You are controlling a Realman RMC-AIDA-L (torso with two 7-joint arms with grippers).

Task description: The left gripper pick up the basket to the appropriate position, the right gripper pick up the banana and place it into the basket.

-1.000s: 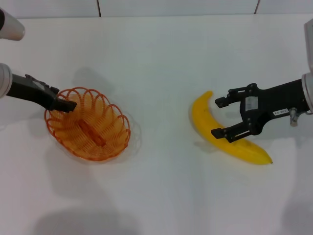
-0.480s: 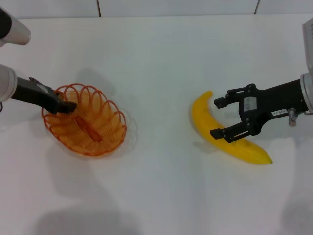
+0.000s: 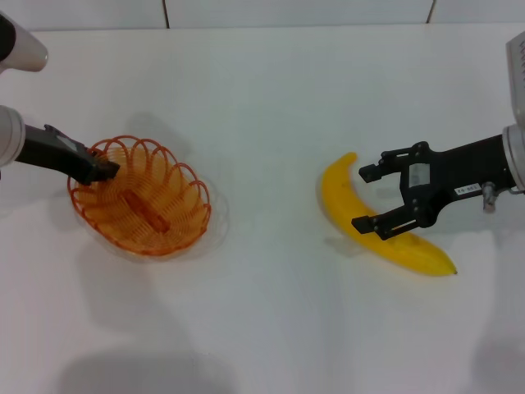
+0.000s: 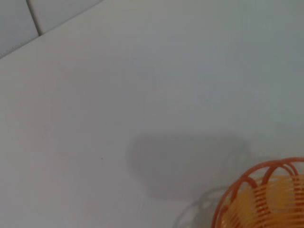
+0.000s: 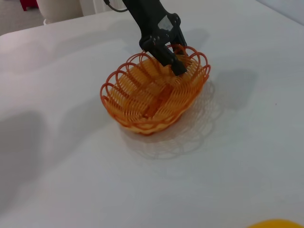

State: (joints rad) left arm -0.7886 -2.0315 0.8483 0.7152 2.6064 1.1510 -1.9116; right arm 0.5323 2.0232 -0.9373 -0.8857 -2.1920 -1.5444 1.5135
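Basket point(image 3: 141, 197) is the landmark: an orange wire oval with a looped rim, sitting on the white table point(image 3: 271, 107) well to the robot's left of the banana point(image 3: 379, 218). The left gripper point(image 3: 100, 170) reaches in from the basket's outer left side, its black fingers pinched onto the rim loops at that edge. In the right wrist view the basket point(image 5: 156, 89) appears tilted slightly, its gripped side a little higher, with the left gripper point(image 5: 173, 61) clamped on the far rim; a small pale sticker shows on the gripper's body, but nothing on it can be read. The left wrist view shows only a corner of the basket point(image 4: 266, 197) and bare table.

The banana lies flat on the table, well apart from the basket on its right, dark tip pointing away from it. The right gripper point(image 3: 366, 198) hangs over the banana's middle, fingers spread wide, one over the fruit, the other beside it. A small white label with tiny black text sits on its arm; the writing is too small to read.
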